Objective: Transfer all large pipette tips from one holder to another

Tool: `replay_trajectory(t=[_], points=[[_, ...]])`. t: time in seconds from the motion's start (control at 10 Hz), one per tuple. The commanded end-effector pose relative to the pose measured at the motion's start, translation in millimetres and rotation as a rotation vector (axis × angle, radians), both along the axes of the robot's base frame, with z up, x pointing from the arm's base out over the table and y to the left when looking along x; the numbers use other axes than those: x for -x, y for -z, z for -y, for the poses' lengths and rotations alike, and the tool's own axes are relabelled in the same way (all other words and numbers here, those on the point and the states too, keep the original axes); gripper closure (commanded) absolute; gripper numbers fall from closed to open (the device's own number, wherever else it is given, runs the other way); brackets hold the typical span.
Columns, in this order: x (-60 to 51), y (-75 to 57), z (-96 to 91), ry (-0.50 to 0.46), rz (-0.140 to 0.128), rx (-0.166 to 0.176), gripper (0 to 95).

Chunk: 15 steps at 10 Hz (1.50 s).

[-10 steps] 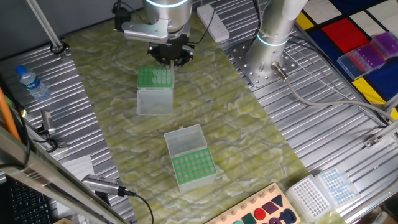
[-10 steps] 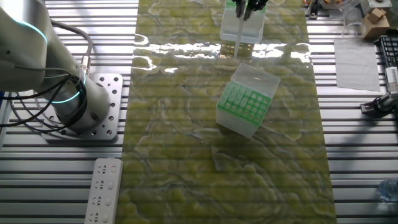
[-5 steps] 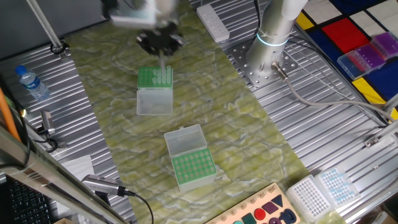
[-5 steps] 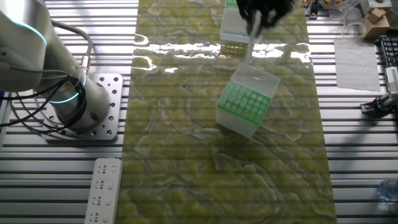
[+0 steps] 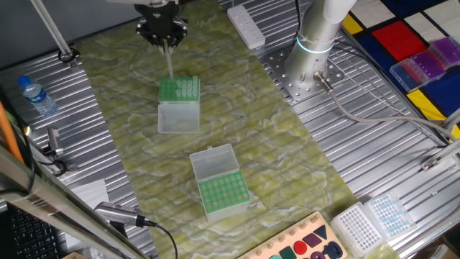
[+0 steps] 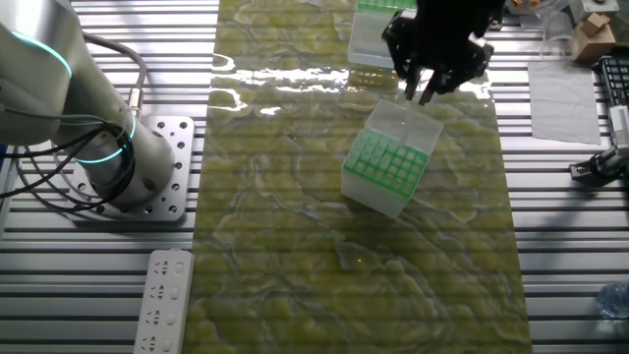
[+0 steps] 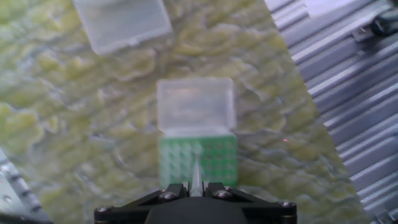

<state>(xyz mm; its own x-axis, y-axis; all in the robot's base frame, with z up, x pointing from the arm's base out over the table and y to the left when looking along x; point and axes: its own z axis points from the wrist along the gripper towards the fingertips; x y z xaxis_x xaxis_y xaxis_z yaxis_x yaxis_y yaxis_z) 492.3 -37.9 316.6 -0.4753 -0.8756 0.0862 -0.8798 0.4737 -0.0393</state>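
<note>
Now my gripper is clenched on one large pipette tip above the green rack at 6 o'clock; slight misalignment could jam it against a hole's edge.

Black gripper above the green rack's open clear lid, second rack behind, power strip front-left

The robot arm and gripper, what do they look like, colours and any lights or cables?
The arm is smooth silver-grey with rounded joints and a glowing cyan ring at a joint; its base column also carries a cyan ring. Dark cables loop around the base joint. The gripper is black, with black fingers and visible screw heads in the hand view.
</note>
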Motion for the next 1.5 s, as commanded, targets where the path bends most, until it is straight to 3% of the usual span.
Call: replay_trajectory(t=[0.1, 0.6, 1.5], points=[[-1.2, 4.6, -0.6, 0.004, 0.003, -0.018, 95.0], [-0.5, 14.6, -4.5, 0.021, 0.021, -0.028, 95.0], [1.4, 32.3, -6.5, 0.026, 0.027, -0.028, 95.0]])
